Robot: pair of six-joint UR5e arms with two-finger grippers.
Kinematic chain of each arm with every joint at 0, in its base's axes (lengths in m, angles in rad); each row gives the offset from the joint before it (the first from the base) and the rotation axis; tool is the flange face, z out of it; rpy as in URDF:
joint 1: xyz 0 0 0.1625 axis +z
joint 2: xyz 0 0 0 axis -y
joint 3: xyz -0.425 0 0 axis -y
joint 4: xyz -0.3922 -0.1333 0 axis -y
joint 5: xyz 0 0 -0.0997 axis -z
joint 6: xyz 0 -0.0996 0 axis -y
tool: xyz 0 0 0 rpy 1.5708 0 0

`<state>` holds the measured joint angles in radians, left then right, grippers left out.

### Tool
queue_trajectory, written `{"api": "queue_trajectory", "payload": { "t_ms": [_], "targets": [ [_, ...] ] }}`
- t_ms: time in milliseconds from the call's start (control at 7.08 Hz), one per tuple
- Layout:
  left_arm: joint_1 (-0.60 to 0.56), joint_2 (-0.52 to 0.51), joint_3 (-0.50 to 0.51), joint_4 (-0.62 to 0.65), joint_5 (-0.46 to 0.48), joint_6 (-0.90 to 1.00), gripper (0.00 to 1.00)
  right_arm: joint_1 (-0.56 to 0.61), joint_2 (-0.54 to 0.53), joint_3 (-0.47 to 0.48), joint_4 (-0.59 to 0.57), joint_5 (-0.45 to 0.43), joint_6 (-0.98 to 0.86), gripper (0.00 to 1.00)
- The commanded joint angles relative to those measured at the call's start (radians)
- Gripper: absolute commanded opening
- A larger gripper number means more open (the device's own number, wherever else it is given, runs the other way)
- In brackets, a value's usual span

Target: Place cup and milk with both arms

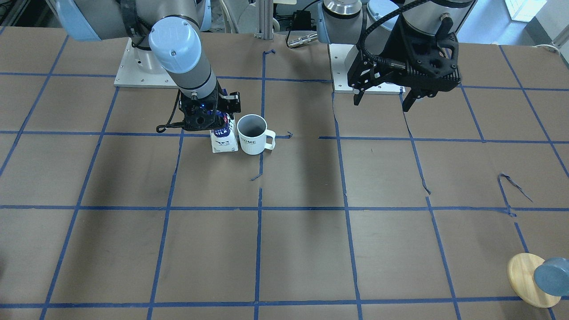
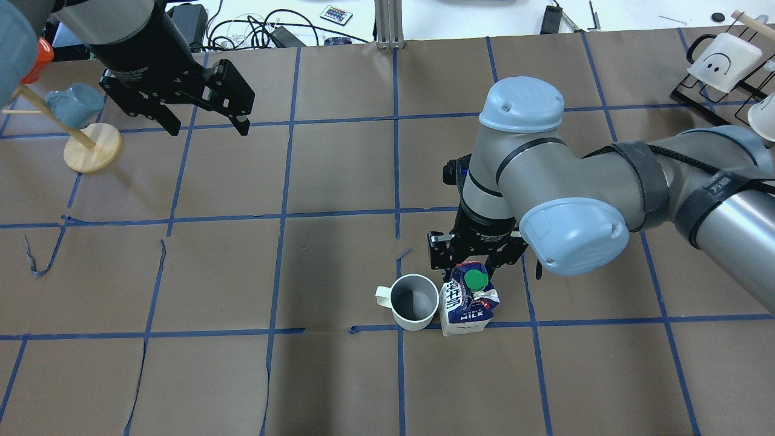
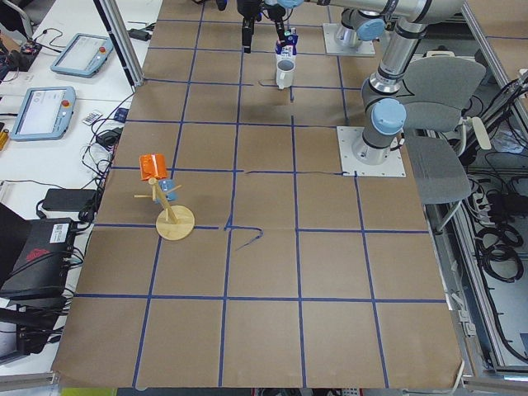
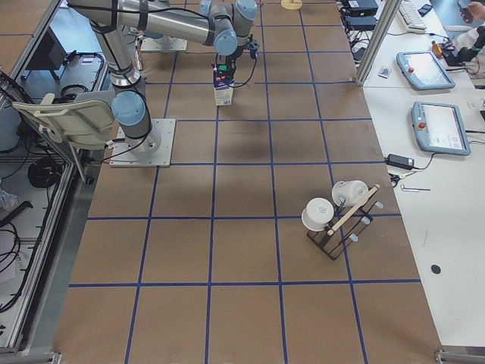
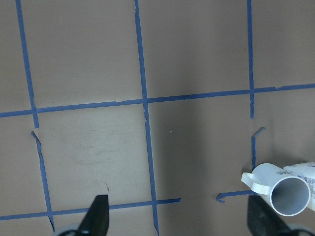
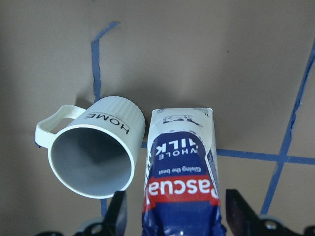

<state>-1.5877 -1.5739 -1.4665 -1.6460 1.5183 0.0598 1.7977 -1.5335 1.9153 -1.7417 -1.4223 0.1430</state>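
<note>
Brown paper covers the table (image 1: 302, 266), divided into squares by blue tape lines (image 1: 258, 249); the tape is torn in a few places. Toward one end stands a light wooden peg stand on a round disc base (image 3: 175, 223), carrying a blue-grey cup (image 3: 169, 188) and an orange cup (image 3: 153, 165). Toward the other end sits a black wire rack with a wooden rod (image 4: 333, 243), holding white cups, one with a smiley face (image 2: 723, 60). Two grey screen pendants (image 3: 82, 54) lie on the white side bench. A small remote with coloured buttons (image 2: 336, 14) lies near tangled black cables (image 2: 254, 30).
</note>
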Motion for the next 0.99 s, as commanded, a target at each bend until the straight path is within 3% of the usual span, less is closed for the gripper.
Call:
{"api": "queue_trajectory", "payload": {
  "t_ms": [0,282,424,565,706,847],
  "targets": [
    [0.0,0.0,0.0,0.0,-0.001,0.0,1.0,-0.023,0.001,-0.146,0.103,-0.004,0.004,1.0],
    [0.002,0.0,0.0,0.0,-0.003,0.0,1.0,-0.11,0.013,-0.376,0.221,-0.116,-0.045,1.0],
    [0.002,-0.001,0.0,0.002,-0.003,0.0,1.0,-0.167,0.009,-0.433,0.226,-0.122,-0.15,1.0],
    [0.002,-0.001,0.0,0.002,-0.003,0.0,1.0,-0.167,-0.025,-0.458,0.228,-0.176,-0.155,1.0],
    [0.002,-0.001,0.0,0.002,-0.004,0.0,1.0,-0.161,-0.046,-0.435,0.225,-0.17,-0.154,1.0],
    [0.002,-0.001,0.0,0.002,-0.004,0.0,1.0,-0.158,-0.045,-0.414,0.149,-0.164,-0.167,1.0]
  ]
}}
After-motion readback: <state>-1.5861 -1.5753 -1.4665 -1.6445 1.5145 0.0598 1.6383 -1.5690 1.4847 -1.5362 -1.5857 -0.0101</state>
